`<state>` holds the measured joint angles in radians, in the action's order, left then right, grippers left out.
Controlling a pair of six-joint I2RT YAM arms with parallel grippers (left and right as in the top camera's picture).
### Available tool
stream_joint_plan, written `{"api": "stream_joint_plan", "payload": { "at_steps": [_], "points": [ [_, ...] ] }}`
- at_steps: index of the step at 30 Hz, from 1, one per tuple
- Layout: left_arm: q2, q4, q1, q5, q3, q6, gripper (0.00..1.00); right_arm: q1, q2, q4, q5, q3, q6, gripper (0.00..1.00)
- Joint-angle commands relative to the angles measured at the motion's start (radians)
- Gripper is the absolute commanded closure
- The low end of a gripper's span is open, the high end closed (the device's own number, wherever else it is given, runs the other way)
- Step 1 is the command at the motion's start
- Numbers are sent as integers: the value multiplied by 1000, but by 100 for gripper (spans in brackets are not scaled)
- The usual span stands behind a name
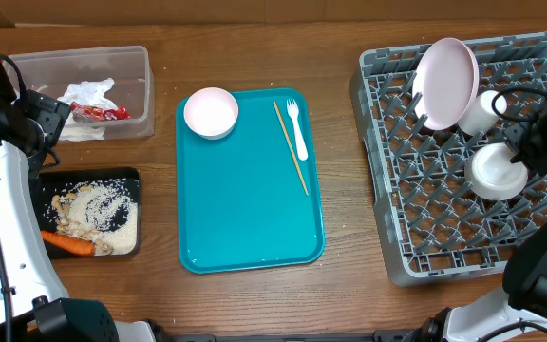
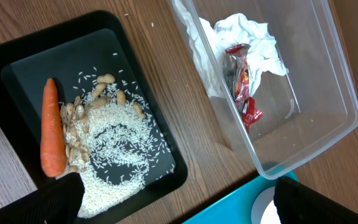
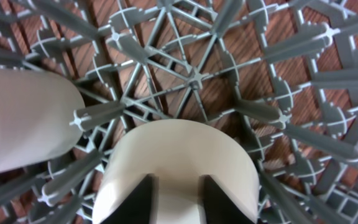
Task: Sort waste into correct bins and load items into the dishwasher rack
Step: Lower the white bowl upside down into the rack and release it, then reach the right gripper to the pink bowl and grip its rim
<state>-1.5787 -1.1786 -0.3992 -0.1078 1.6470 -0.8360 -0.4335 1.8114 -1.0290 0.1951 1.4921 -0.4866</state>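
Note:
My right gripper (image 1: 522, 147) hangs over the grey dishwasher rack (image 1: 387, 218), jaws slightly parted astride a white bowl (image 3: 179, 149) that rests among the pegs. A pale pink plate (image 1: 447, 84) and a cup (image 1: 482, 112) stand in the rack beside that bowl (image 1: 499, 171). My left gripper (image 2: 185, 202) is wide open and empty, above the wood between the clear tub (image 1: 141, 57) and the black tray (image 1: 131, 176). Napkins (image 2: 247, 31) and a red wrapper (image 2: 244, 81) lie in the tub. A carrot (image 2: 53, 127), rice (image 2: 114, 143) and nuts (image 2: 107, 79) lie in the black tray.
The teal tray (image 1: 245, 209) in the middle carries a second white bowl (image 1: 211, 112), a white fork (image 1: 297, 130) and a thin wooden stick (image 1: 291, 147). Rack pegs (image 3: 191, 78) crowd around the right fingers (image 3: 145, 199). The cup (image 3: 23, 118) lies just left of them.

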Motion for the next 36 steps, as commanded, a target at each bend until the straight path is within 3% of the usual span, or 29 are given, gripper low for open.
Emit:
{"api": "stream_joint_plan", "payload": {
  "at_steps": [1, 3, 9, 17, 19, 21, 24, 33, 34, 35, 36],
  "points": [
    [-5, 1, 1, -3, 7, -9, 0, -7, 24, 14, 13, -1, -4, 52],
    [-5, 1, 1, -3, 7, -10, 0, -8, 29, 15, 14, -1, -3, 44],
    [-5, 1, 1, -3, 7, -10, 0, -8, 29, -51, 16, 75, 4, 42],
    [-5, 1, 1, -3, 7, -9, 0, -4, 30, -241, -50, 248, 3, 51],
    [-5, 1, 1, -3, 7, -10, 0, 2, 29, -262, -161, 241, 4, 67],
    [-5, 1, 1, -3, 7, -9, 0, 26, 27, -261, -276, 241, 28, 66],
    [-5, 1, 1, -3, 7, -9, 0, 130, 26, -241, -484, 243, 100, 59],
    [-5, 1, 1, -3, 7, -9, 0, 550, 23, -13, -471, 245, 17, 46],
    [-5, 1, 1, -3, 7, -10, 0, 574, 23, 14, -466, 245, 10, 43],
    [-5, 1, 1, -3, 7, -10, 0, 627, 25, 86, -456, 244, 5, 30],
    [-5, 1, 1, -3, 7, -9, 0, 651, 28, 119, -449, 244, 2, 25]
  ]
}}
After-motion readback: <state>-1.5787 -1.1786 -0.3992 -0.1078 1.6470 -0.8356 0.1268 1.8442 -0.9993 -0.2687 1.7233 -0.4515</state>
